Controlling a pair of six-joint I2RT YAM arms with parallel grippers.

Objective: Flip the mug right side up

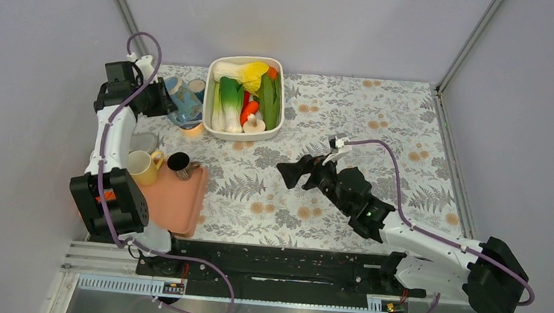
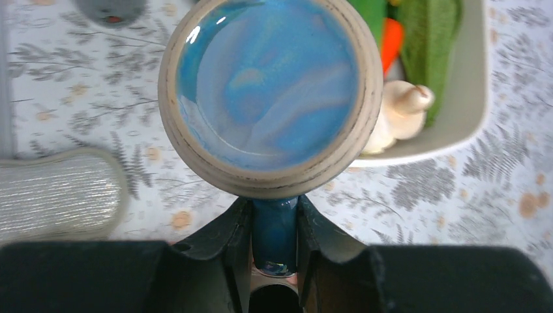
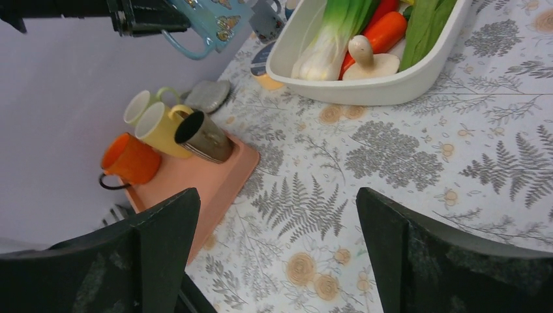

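The blue mug (image 1: 185, 103) (image 2: 270, 91) (image 3: 212, 19) hangs in the air at the back left, just left of the white basin. My left gripper (image 1: 166, 101) (image 2: 274, 205) (image 3: 153, 19) is shut on its dark blue handle. In the left wrist view a round blue glazed face with a bare tan ring, seemingly the mug's base, points at the camera. My right gripper (image 1: 288, 171) (image 3: 277, 195) is open over the middle of the table, holding nothing and well away from the mug.
A white basin (image 1: 282, 101) (image 3: 365, 91) of vegetables stands at the back centre. A pink tray (image 1: 180, 209) (image 3: 215, 182) at front left carries a yellow mug (image 1: 141, 166) and a dark mug (image 1: 178, 161). A grey pad (image 2: 59, 195) lies nearby.
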